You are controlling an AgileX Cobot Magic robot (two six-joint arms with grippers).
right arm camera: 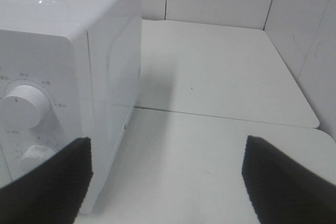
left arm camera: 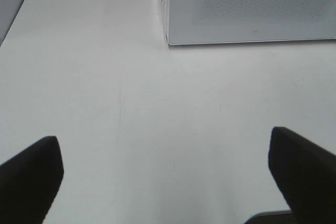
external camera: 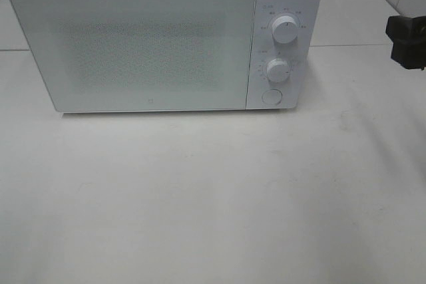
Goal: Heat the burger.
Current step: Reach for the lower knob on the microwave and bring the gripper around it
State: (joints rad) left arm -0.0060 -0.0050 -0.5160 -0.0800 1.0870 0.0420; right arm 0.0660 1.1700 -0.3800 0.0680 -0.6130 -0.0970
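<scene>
Well, the left pincer [left arm camera: 164, 148] hangs released over the bare counter [left arm camera: 105, 77] and holds nothing. The right pincer [right arm camera: 168, 148] is released and empty too, just beside the control side of the microwave oven [external camera: 133, 44]. Its door is shut. The burger shows in no view; perhaps it is inside, I cannot tell, so the progress is unclear. The marks around the upper knob [external camera: 287, 26] and the small door logo [external camera: 148, 105] are too small to read.
</scene>
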